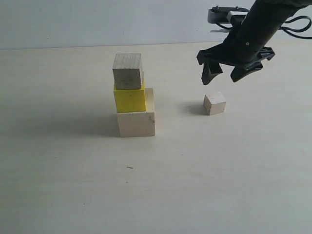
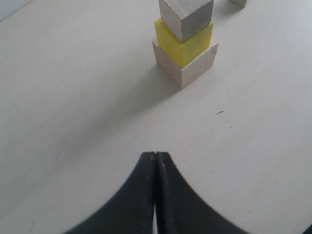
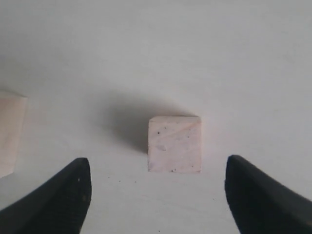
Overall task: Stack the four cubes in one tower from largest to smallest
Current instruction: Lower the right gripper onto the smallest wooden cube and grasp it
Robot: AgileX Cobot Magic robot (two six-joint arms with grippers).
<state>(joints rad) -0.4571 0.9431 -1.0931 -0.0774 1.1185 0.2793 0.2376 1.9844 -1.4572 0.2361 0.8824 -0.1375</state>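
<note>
A tower of three cubes stands near the table's middle: the large pale wood cube (image 1: pixel 136 123) at the bottom, the yellow cube (image 1: pixel 129 99) on it, the medium grained wood cube (image 1: pixel 128 71) on top. The left wrist view shows the same pile: large cube (image 2: pixel 192 68), yellow cube (image 2: pixel 183 43), medium cube (image 2: pixel 186 17). The smallest wood cube (image 1: pixel 214 103) (image 3: pixel 174 144) lies alone on the table to the right. My right gripper (image 1: pixel 225 74) (image 3: pixel 158 187) hangs open just above and behind it, holding nothing. My left gripper (image 2: pixel 155 158) is shut and empty, well short of the tower.
The pale table (image 1: pixel 73 170) stretches wide around the cubes, with a white wall (image 1: pixel 97 22) behind. The large cube's edge (image 3: pixel 9 131) shows at the side of the right wrist view. A tiny dark speck (image 1: pixel 129 167) lies in front of the tower.
</note>
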